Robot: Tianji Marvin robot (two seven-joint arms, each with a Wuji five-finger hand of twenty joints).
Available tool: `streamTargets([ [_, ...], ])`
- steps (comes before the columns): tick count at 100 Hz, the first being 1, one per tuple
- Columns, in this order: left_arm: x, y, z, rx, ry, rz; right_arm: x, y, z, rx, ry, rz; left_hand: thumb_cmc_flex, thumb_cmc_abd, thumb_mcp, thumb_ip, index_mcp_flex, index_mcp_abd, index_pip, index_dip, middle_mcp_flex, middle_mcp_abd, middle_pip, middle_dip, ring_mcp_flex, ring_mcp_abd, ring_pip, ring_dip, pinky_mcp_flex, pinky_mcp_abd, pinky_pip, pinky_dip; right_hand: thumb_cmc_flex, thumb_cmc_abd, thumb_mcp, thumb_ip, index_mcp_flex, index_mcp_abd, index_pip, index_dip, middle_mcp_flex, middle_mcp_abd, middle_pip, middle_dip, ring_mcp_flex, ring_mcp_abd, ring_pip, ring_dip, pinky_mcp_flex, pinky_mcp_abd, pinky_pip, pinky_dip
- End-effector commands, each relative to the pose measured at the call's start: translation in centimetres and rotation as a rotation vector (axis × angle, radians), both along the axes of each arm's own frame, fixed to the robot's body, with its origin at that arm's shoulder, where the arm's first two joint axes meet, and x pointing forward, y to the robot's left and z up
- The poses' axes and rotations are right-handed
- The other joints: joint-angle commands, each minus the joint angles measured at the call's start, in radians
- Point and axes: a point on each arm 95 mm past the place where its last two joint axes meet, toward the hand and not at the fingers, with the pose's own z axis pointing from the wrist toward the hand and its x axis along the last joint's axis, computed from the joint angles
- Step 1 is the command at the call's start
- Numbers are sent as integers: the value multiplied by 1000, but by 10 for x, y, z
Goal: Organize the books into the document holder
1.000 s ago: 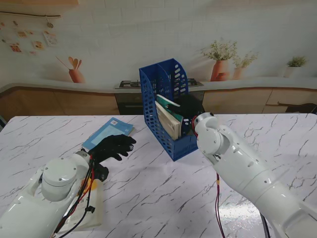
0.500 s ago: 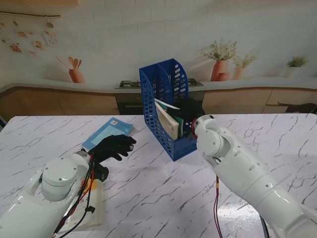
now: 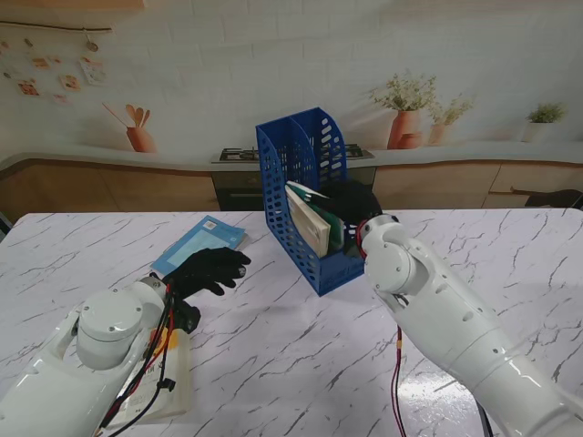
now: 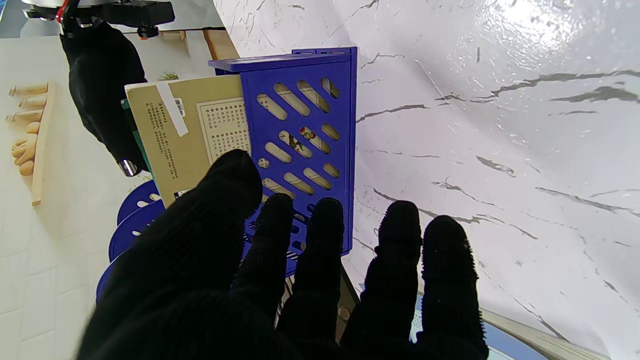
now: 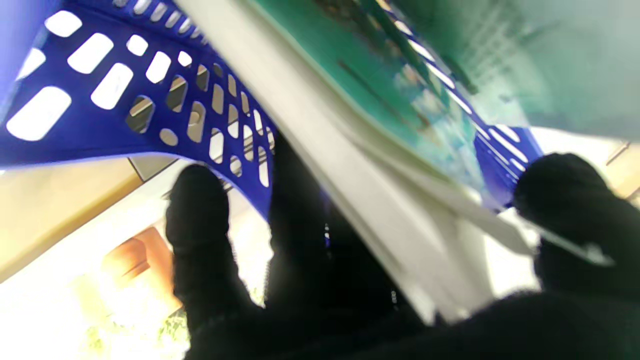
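Observation:
The blue document holder (image 3: 296,164) stands mid-table, leaning slightly. A tan book (image 3: 308,221) and a green book (image 3: 326,221) sit tilted in its near compartment. My right hand (image 3: 351,202) reaches in from the holder's open side and is partly open around the green book (image 5: 400,85), with fingers (image 5: 197,225) under it and the thumb (image 5: 565,200) over its edge. My left hand (image 3: 214,269) lies open, fingers spread, over the near corner of a light blue book (image 3: 196,241) flat on the table. The left wrist view shows the holder (image 4: 300,150) and the tan book (image 4: 190,130).
A white and yellow book (image 3: 173,378) lies under my left forearm near the table's front edge. White marble table (image 3: 273,355) stretches between the arms. Behind the table runs a counter with vases and plants (image 3: 405,114).
My right hand has pushed the green book a little deeper into the holder, and the holder has not moved. The left hand has not moved.

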Motion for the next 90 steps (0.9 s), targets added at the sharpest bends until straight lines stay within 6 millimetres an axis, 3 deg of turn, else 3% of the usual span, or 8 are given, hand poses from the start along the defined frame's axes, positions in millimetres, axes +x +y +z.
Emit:
streamTargets([
  [1,0,-4,0,-12,-6,-21,-5,5,2,3,-7,15,2,20,-16,25,8,3,0,-13,-8,-5,-7,-3,-17,-5,-9,1,-11,1,-25,-8,-21,31,-37,6,-56,-32,-37,-26,-55,0,-33,-23,-60,2,-53,-21,-59,-26,-37,27],
  [33,2,-3,-2,-6,-7,-19,-20,-6,18,-16,-52,20,-1,22,-18,26,3,-4,-2,-12,-16,-5,-12,-5,-29,-10,-19,-2,-26,-9,-43,-19,-43,63,-86,8,-169,-27,-106,-52,-207,11,-96,-42,-222,-2,-151,-45,-255,-38,-197,44],
  [40,2,-3,-3,-5,-6,-17,-25,-9,22,-4,-68,12,-1,22,-19,26,3,-2,-2,-12,-16,-4,-12,-5,-30,-13,-21,-3,-26,-10,-44,-20,-38,61,-90,9,-167,-26,-109,-54,-208,-4,-104,-48,-231,-16,-167,-53,-313,-38,-258,36],
  [51,2,-3,-3,-3,-8,-14,-36,-15,28,10,-91,2,-3,21,-19,26,4,0,-1,-11,-16,2,-10,-5,-22,-54,-64,-48,-24,-23,-48,-26,-35,62,-95,9,-167,-22,-110,-57,-212,-6,-112,-53,-242,-20,-180,-58,-372,-43,-319,25],
  [64,2,-2,-4,7,-15,-13,-52,-23,33,28,-115,-15,-6,19,-19,25,5,-1,0,-11,-11,-2,-6,-5,-31,-84,-80,-77,-32,-38,-66,-37,-34,61,-98,9,-161,-11,-109,-59,-202,-2,-110,-53,-239,-13,-181,-57,-392,-43,-349,23],
  [90,0,1,-5,9,-29,-3,-95,-41,28,54,-122,-45,-12,22,-24,24,2,-10,1,-10,-23,-13,-15,-9,-81,-60,-101,-106,-88,-81,-151,-85,-33,61,-103,8,-141,6,-107,-67,-176,5,-93,-40,-219,-5,-166,-43,-405,-43,-367,32],
])
